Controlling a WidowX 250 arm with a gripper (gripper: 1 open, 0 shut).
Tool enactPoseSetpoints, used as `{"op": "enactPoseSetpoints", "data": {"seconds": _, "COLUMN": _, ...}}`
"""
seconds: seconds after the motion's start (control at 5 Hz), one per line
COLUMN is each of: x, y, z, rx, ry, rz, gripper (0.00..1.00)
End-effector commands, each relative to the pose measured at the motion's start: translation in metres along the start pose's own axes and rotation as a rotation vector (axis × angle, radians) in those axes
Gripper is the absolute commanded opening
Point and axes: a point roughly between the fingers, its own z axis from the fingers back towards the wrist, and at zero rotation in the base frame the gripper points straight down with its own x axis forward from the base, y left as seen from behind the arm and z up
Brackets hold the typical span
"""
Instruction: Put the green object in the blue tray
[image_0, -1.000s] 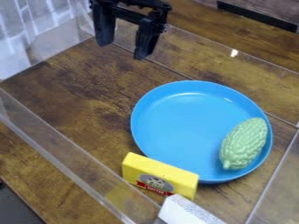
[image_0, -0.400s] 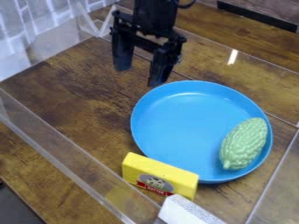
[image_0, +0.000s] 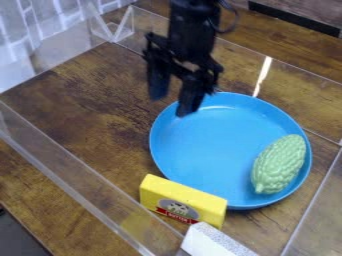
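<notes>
Gripper (image_0: 175, 92) pointing straight down from a dark, upright arm, two black fingers (image_0: 191, 95) apart with a clear gap between them and nothing held. Fingertips hanging over the blue tray's (image_0: 201, 145) rim at about eleven o'clock; whether touching the rim or just above it, cannot tell.

Blue tray round and shallow, lying flat on the dark wooden desk (image_0: 80, 115). Inside it, the green object (image_0: 278, 164) resting at roughly four o'clock, close against the raised rim, long axis running up and down the view; well apart from the gripper, across the tray's bare middle.

Just outside the tray at about seven o'clock, a yellow block (image_0: 183, 200) with a printed label on its front, touching or nearly touching the rim. Clear plastic wall (image_0: 60, 165) running along the desk's near left side.
</notes>
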Motion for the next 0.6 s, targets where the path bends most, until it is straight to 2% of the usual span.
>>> {"op": "enactPoseSetpoints", "data": {"seconds": 0.0, "x": 0.009, "y": -0.029, "z": 0.018, "rx": 0.02, "ry": -0.052, "rz": -0.081, "gripper": 1.0}}
{"op": "enactPoseSetpoints", "data": {"seconds": 0.2, "x": 0.018, "y": -0.049, "z": 0.013, "rx": 0.02, "ry": -0.052, "rz": -0.116, "gripper": 1.0}}
{"op": "enactPoseSetpoints", "data": {"seconds": 0.4, "x": 0.027, "y": -0.058, "z": 0.007, "rx": 0.023, "ry": -0.075, "rz": -0.168, "gripper": 1.0}}
